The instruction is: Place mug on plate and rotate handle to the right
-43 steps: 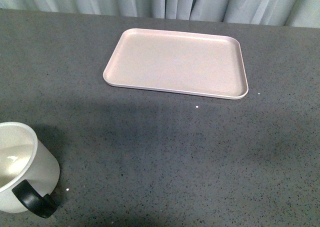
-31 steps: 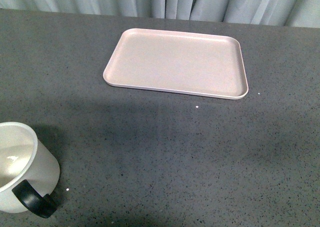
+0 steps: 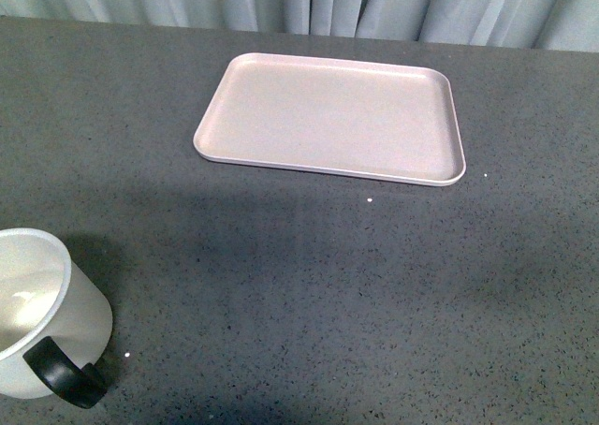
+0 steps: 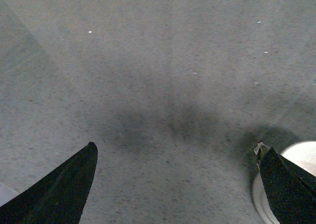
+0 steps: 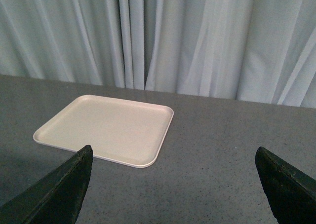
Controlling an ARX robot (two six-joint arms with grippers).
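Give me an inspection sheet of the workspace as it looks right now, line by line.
Surface: dark grey speckled tabletop, flat, with a soft shadow across its near part.
Job's things: white mug upright at the near left edge of the front view, off the tray, its glossy black loop handle toward the camera; pale pinkish-beige rectangular tray further back, bare.
Clutter: a few tiny white specks.
Tools: left tool open, over the tabletop beside the mug; right tool open, holding nothing.
Cables: nothing seen.
Surroundings: pale pleated curtain behind the tabletop.
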